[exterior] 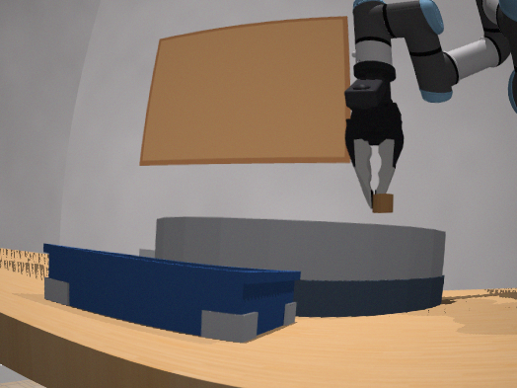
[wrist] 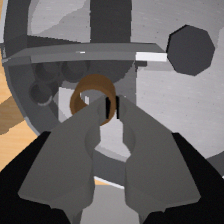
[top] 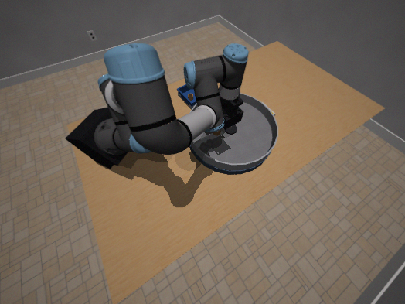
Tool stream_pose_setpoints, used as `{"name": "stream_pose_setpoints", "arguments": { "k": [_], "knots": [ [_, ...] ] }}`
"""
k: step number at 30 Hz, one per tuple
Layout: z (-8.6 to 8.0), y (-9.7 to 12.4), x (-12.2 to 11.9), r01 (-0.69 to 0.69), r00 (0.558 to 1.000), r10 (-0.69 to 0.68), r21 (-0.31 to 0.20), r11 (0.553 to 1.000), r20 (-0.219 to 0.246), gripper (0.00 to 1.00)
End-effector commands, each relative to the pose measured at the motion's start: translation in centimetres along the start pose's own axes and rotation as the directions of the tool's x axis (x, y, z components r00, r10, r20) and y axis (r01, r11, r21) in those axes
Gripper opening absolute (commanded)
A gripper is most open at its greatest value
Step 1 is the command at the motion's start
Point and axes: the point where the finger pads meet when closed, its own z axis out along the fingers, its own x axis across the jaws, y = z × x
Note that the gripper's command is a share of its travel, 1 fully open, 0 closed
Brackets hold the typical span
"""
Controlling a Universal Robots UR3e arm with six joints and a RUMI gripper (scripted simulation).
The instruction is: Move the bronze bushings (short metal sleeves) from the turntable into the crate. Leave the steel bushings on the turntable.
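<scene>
My gripper [exterior: 373,194] [wrist: 113,97] is shut on the wall of a bronze bushing [top: 218,133] [exterior: 383,203] [wrist: 95,82], which hangs off to one side of the fingertips, in the air above the turntable [top: 251,145] [exterior: 296,250]. In the wrist view, dark round bushings [wrist: 42,93] [wrist: 75,69] lie in shadow on the turntable near its wall; their metal is hard to tell. The blue crate [top: 184,98] [exterior: 148,289] stands beside the turntable, and a bronze bushing [top: 190,96] shows in it. The arm hides part of both in the top view.
A dark eight-sided knob [wrist: 191,50] stands on the turntable. A thin grey bar [wrist: 90,52] crosses the wrist view just beyond the held bushing. The turntable has a raised grey wall all round. The crate's wall is lower than the turntable's.
</scene>
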Motion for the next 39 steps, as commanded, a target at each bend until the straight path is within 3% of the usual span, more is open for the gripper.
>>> {"name": "stream_pose_setpoints", "arguments": {
  "k": [1,39],
  "knots": [
    [0.0,0.0,0.0,-0.001,1.0,0.001,0.0,1.0,-0.001,0.0],
    [0.0,-0.3,1.2,-0.045,0.999,0.045,0.004,0.999,0.002,0.0]
  ]
}}
